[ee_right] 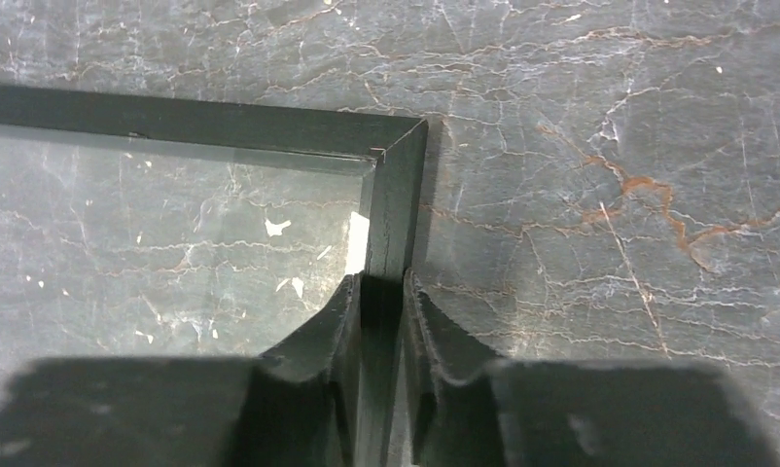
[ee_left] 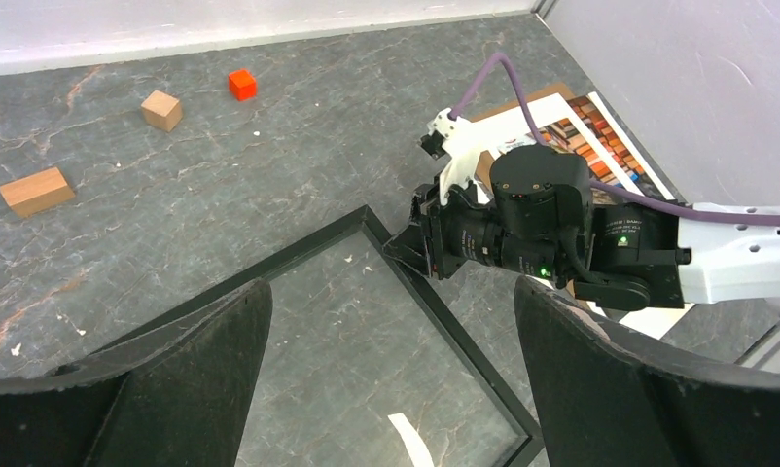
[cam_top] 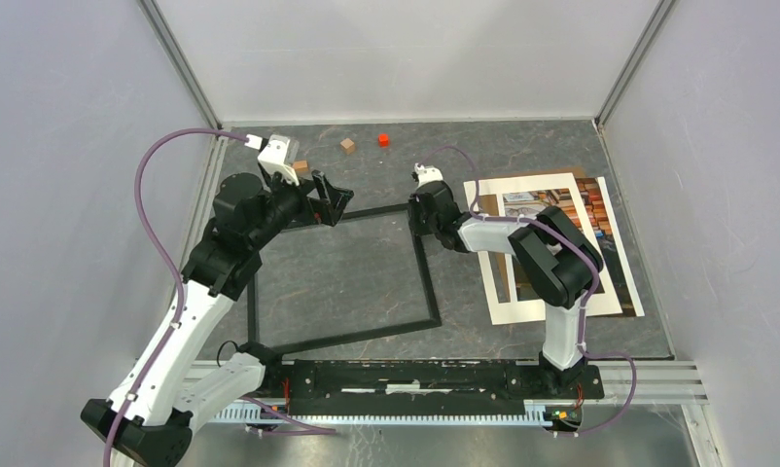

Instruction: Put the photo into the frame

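Left tool (cam_top: 330,199): released, fingers (ee_left: 187,379) spread wide with nothing between them; hovers over the frame's far-left part.
Blocks: two wooden blocks (cam_top: 347,145) and a red cube (cam_top: 383,139) on the desk (cam_top: 522,151) beyond the frame, apart from it.
Frame (cam_top: 426,272): black, thin-edged, lying flat on the desk's left-centre; glass (ee_right: 172,224) in it, nothing else inside.
Right tool (ee_right: 378,282): clenched on the frame's right rail, just short of the far-right corner.
Mat (cam_top: 522,302): white border, flat on the desk right of the frame, partly under the right arm.
Photo (cam_top: 600,219): bookshelf picture, lying with the mat at the right, outside the frame; which overlies which I cannot tell.
Step in hand: probably positioning the frame; the photo is not yet handled.
Next move calls for: likely a firm hold on the thin rail while the frame is shifted or tipped, the left tool closing on the opposite side to keep it level and spare the glass.
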{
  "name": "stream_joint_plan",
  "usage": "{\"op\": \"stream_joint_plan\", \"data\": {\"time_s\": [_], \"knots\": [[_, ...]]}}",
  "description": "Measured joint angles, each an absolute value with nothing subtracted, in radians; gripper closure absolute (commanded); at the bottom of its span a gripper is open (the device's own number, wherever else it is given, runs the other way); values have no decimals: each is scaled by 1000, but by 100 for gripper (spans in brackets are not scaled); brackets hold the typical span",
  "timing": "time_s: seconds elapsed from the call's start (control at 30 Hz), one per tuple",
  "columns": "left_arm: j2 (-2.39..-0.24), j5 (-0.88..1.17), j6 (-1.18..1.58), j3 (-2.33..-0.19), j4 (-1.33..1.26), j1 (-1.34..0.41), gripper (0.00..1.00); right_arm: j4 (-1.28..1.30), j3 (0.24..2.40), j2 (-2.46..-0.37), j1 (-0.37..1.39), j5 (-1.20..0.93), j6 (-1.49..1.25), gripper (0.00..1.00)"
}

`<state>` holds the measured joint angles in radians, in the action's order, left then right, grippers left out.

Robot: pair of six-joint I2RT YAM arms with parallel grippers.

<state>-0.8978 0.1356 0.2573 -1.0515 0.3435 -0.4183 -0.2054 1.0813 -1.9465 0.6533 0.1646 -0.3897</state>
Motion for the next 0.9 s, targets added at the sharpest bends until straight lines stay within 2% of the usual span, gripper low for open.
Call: {"op": "stream_joint_plan", "data": {"time_s": [0.07, 0.13, 0.23, 0.33, 0.53, 0.77, 0.9], "knots": [[-898, 138, 257, -1052, 342, -416, 0, -206, 1081, -1946, 651, 163, -395, 49], [-899, 141, 257, -1052, 343, -416, 0, -178, 1086, -1943, 651, 164, -393, 37], [-908, 157, 258, -1052, 343, -416, 0, -84, 1110, -1911, 651, 166, -378, 29], [-921, 170, 267, -1052, 342, -416, 0, -18, 1085, -1794, 646, 168, -369, 27], [-1036, 257, 351, -1063, 340, -419, 0, 72, 888, -1405, 572, 199, -315, 26], [-1151, 397, 490, -1034, 338, -480, 0, 337, 794, -1281, 495, 252, -221, 19], [-1085, 368, 576, -885, 306, -638, 0, 344, 683, -1173, 496, 84, -227, 22]]}}
